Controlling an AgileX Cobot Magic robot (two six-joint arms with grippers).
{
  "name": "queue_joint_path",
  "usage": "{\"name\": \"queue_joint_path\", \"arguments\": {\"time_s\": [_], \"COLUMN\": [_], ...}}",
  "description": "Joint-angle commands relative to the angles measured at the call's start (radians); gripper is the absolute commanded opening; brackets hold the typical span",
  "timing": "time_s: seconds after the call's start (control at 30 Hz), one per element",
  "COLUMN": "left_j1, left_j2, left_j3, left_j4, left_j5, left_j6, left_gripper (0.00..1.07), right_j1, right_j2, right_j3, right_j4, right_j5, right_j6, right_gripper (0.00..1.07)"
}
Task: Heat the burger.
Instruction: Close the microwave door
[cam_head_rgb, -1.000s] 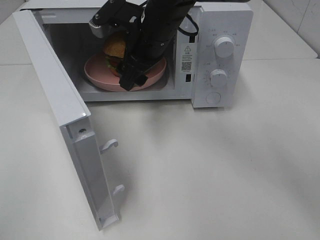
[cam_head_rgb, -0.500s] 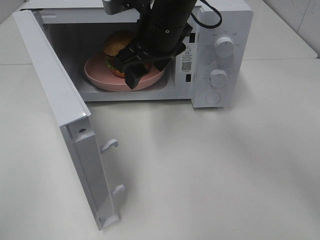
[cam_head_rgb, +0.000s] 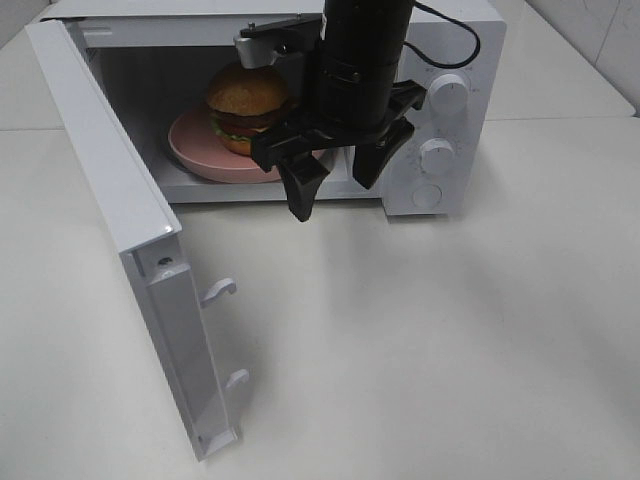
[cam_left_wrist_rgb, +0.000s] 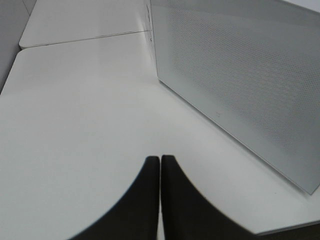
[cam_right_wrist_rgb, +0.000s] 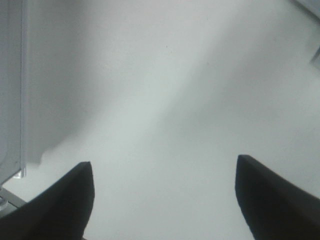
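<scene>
The burger (cam_head_rgb: 246, 105), golden bun over patty, cheese, tomato and lettuce, sits on a round pink plate (cam_head_rgb: 200, 150) inside the open white microwave (cam_head_rgb: 440, 60). My right gripper (cam_head_rgb: 335, 195) hangs open and empty just outside the microwave's mouth, in front of the plate. In the right wrist view its two dark fingertips (cam_right_wrist_rgb: 65, 200) stand wide apart over the bare table. My left gripper (cam_left_wrist_rgb: 160, 165) is shut and empty; it shows only in the left wrist view, above the table beside the microwave's open door.
The microwave door (cam_head_rgb: 130, 230) swings wide open to the left, its latch hooks (cam_head_rgb: 220, 290) sticking out over the table. Two dials (cam_head_rgb: 448, 95) sit on the control panel at the right. The white table (cam_head_rgb: 450, 330) spreads in front.
My right gripper has withdrawn from inside the microwave, moving out and to the right, leaving the burger on the plate uncovered. Its jaws now stand wide open.
</scene>
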Motion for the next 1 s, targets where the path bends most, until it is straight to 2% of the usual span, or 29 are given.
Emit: {"name": "queue_joint_path", "arguments": {"time_s": [0.03, 0.47, 0.57, 0.6, 0.67, 0.7, 0.73, 0.77, 0.83, 0.87, 0.9, 0.97, 1.0], "left_j1": [0.002, 0.002, 0.002, 0.002, 0.002, 0.002, 0.002, 0.002, 0.002, 0.002, 0.002, 0.002, 0.002], "left_j2": [-0.018, -0.018, -0.018, -0.018, -0.018, -0.018, -0.018, -0.018, -0.018, -0.018, -0.018, -0.018, -0.018], "left_j3": [0.000, 0.000, 0.000, 0.000, 0.000, 0.000, 0.000, 0.000, 0.000, 0.000, 0.000, 0.000, 0.000], "left_j4": [0.000, 0.001, 0.001, 0.001, 0.001, 0.001, 0.001, 0.001, 0.001, 0.001, 0.001, 0.001, 0.001], "left_j5": [-0.007, -0.007, -0.007, -0.007, -0.007, -0.007, -0.007, -0.007, -0.007, -0.007, -0.007, -0.007, -0.007], "left_j6": [0.003, 0.003, 0.003, 0.003, 0.003, 0.003, 0.003, 0.003, 0.003, 0.003, 0.003, 0.003, 0.003], "left_gripper": [0.00, 0.00, 0.00, 0.00, 0.00, 0.00, 0.00, 0.00, 0.00, 0.00, 0.00, 0.00, 0.00], "right_j1": [-0.004, -0.008, -0.038, -0.083, -0.107, -0.155, -0.155, -0.199, -0.223, -0.258, -0.258, -0.309, -0.309], "right_j2": [-0.014, -0.207, -0.257, -0.294, -0.312, -0.350, -0.350, -0.390, -0.414, -0.463, -0.463, -0.532, -0.532], "right_j3": [-0.001, 0.000, 0.009, 0.038, 0.063, 0.122, 0.122, 0.190, 0.230, 0.309, 0.309, 0.415, 0.415], "right_j4": [-0.040, -0.119, -0.124, -0.123, -0.121, -0.118, -0.118, -0.117, -0.117, -0.117, -0.117, -0.120, -0.120], "right_j5": [0.031, 0.033, 0.033, 0.033, 0.033, 0.033, 0.033, 0.033, 0.032, 0.031, 0.031, 0.031, 0.031], "right_j6": [0.039, 0.088, 0.102, 0.108, 0.108, 0.109, 0.109, 0.120, 0.130, 0.148, 0.148, 0.156, 0.156], "right_gripper": [0.71, 0.71, 0.71, 0.71, 0.71, 0.71, 0.71, 0.71, 0.71, 0.71, 0.71, 0.71, 0.71]}}
